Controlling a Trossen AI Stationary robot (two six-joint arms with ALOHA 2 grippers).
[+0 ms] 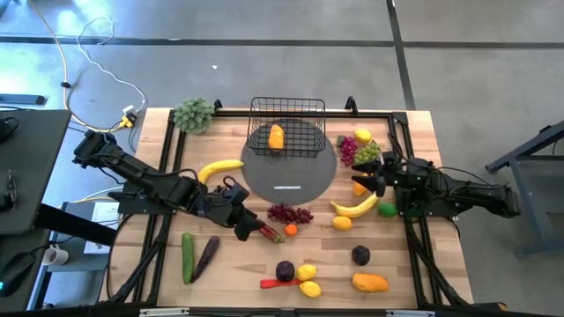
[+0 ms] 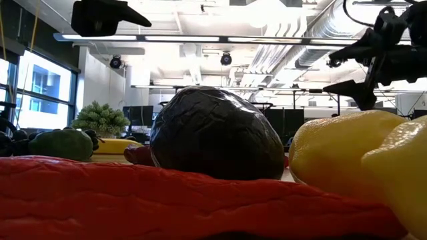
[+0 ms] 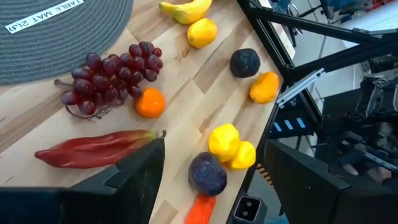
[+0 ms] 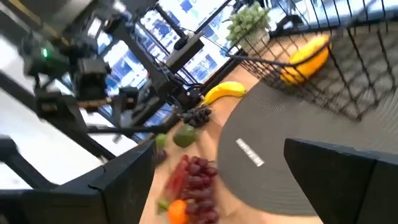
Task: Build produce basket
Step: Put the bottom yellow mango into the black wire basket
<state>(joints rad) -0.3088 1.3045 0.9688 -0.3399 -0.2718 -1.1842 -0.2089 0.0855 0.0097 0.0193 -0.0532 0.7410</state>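
The black wire basket (image 1: 287, 126) stands on the far part of a grey round mat (image 1: 291, 172), with one orange-yellow fruit (image 1: 277, 136) inside. Produce lies scattered on the wooden table: dark red grapes (image 1: 289, 213), a small orange (image 1: 291, 230), bananas (image 1: 220, 169) (image 1: 354, 208) and lemons (image 1: 307, 273). My left gripper (image 1: 249, 229) (image 3: 212, 144) is open, high over the table beside a long red chilli (image 3: 93, 149). My right gripper (image 1: 368, 179) (image 4: 217, 152) hangs open at the mat's right edge, pointing level toward the mat, nothing between its fingers. My left gripper has one finger (image 3: 140, 168) well above the red chilli's stem end (image 3: 152, 134), while the chilli lies flat on the table outside the gap. The finger does not touch it. My right gripper touches nothing.
A cucumber (image 1: 187, 257) and an eggplant (image 1: 205, 257) lie near left. A dark plum (image 1: 285, 270), another red chilli (image 1: 278, 283) and an orange fruit (image 1: 370, 282) lie near the front edge. Grape bunches (image 1: 357, 151) sit right of the basket, a leafy bunch (image 1: 194, 114) at far left.
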